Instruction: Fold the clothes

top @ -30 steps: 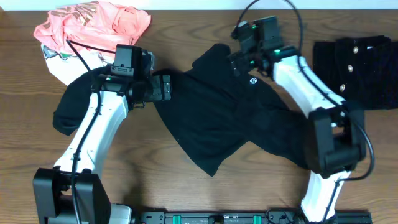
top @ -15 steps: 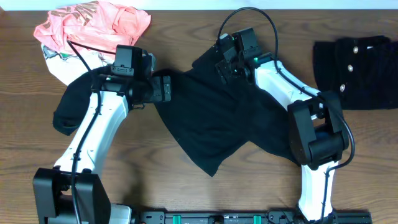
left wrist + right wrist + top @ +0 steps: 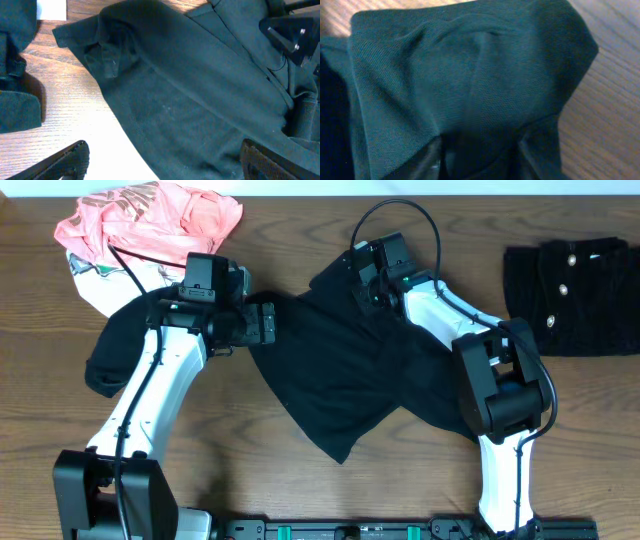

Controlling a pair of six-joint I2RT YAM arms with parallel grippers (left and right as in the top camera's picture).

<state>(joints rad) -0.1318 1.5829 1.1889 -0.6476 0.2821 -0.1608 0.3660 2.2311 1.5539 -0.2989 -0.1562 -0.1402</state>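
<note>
The black T-shirt (image 3: 345, 375) lies spread and rumpled in the middle of the table. My left gripper (image 3: 262, 320) is at its left edge, jaws wide open. In the left wrist view the shirt (image 3: 200, 100) runs between my fingertips (image 3: 75, 160), which do not touch it. My right gripper (image 3: 365, 280) is down on the shirt's top part. In the right wrist view its fingers (image 3: 427, 162) stand partly open, with a raised fold of the shirt (image 3: 470, 85) between them. The logo is hidden.
A coral-pink garment (image 3: 150, 215) is bunched at the back left over a white piece (image 3: 95, 280). Another black piece (image 3: 115, 345) lies under my left arm. A black garment with buttons (image 3: 575, 295) lies at the right edge.
My right gripper has moved left and down from above the shirt's neck onto its top part, and the arm now covers the logo. The left arm has not moved.
</note>
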